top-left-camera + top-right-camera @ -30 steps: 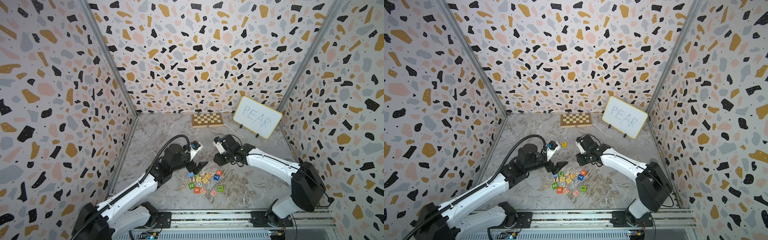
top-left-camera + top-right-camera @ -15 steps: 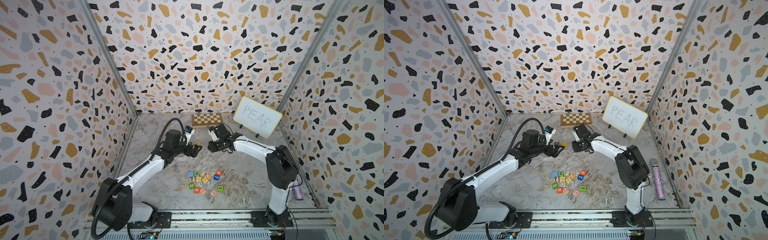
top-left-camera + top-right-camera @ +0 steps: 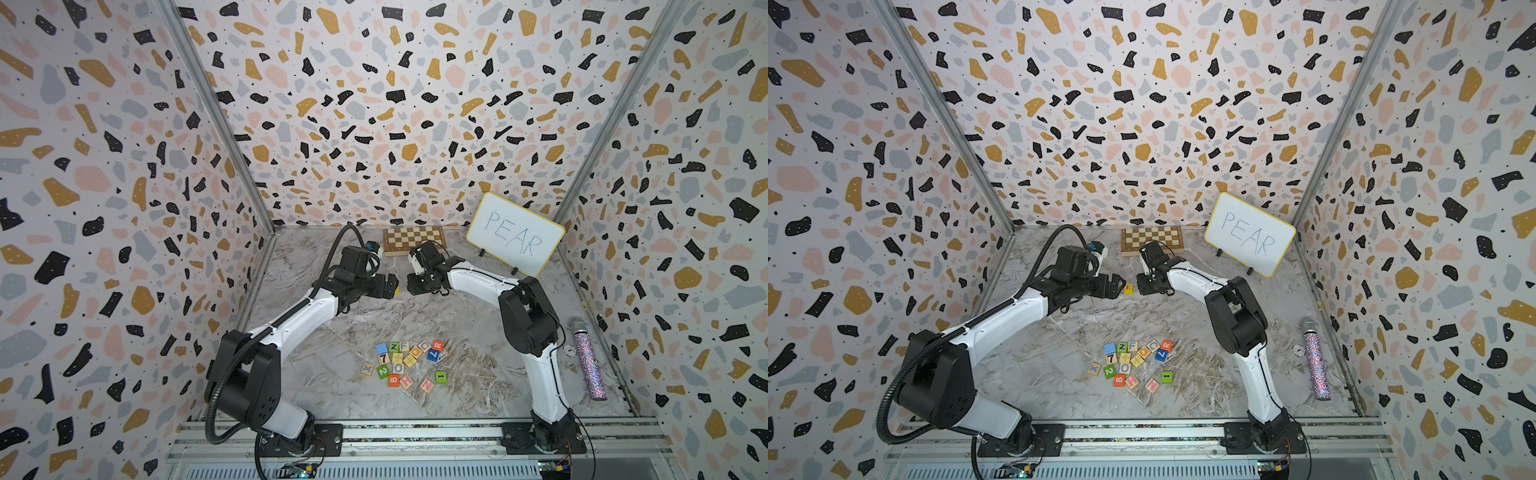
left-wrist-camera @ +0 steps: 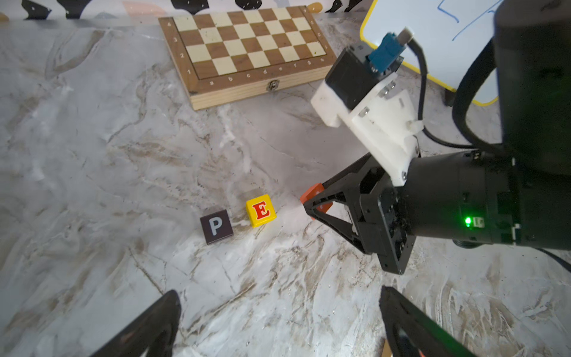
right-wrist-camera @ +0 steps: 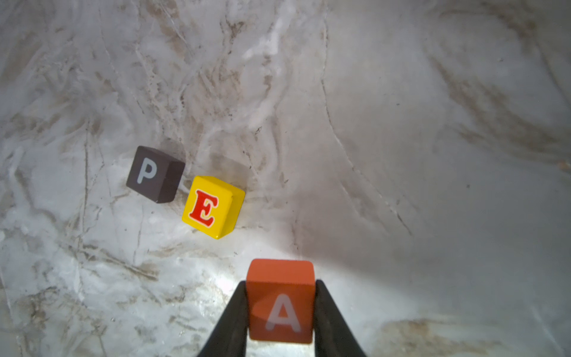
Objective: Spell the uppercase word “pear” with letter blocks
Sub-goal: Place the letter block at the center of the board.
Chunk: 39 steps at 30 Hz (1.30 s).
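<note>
A block (image 5: 279, 301) is clamped by the right gripper (image 5: 280, 284) near the E block (image 5: 213, 205); left gripper (image 4: 278, 296) is spread wide.

The whiteboard (image 3: 515, 240) at the back right corner of the table (image 3: 415, 320) says PEAR. The black block (image 5: 154, 174) says P, the yellow block (image 5: 213, 207) E, the orange block (image 5: 281, 309) A.

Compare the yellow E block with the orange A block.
The E block is yellow with a red letter; the A block is orange-red with a white letter. The E block sits free on the table beside the P block; the A block is clamped in the right claw. Both are small lettered cubes.
</note>
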Available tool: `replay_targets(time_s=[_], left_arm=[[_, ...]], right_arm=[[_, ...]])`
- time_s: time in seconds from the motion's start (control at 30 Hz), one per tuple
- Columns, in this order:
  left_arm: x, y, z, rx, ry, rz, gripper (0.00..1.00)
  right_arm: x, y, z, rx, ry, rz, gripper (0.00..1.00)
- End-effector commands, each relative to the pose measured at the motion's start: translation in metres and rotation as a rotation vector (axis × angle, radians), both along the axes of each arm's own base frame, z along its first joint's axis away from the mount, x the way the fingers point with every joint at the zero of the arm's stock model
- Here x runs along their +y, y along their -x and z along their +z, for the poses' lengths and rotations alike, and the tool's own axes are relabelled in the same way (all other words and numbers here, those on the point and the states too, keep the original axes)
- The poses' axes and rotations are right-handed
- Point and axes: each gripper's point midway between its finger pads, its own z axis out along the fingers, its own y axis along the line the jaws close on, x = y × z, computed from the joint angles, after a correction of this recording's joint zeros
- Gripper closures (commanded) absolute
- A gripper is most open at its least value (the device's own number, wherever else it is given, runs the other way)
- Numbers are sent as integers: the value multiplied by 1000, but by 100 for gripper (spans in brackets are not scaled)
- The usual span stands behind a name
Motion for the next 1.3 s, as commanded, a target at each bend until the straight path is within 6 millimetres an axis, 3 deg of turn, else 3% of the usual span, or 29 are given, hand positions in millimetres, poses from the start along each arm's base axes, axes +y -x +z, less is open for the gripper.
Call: replay_targets(time_s=[0.0,0.2,0.6,1.0,1.27], left_arm=[[5,-4,9,-15,0,39,1],[3,-1,6,-4,-8,15,1],[1,1,4,-16,8,-2,1],[1,4,1,-2,5,-3,1],[4,7,1,-12,17,8,1]], right_arm=[[-1,-7,9,4,-5,-43,78],[4,-14,-6,34,6,-58,78],[9,-22,-13,42,16,-75,78],[14,-11,-15,66,30,-81,78],[7,-6,-16,77,44,-106,78]])
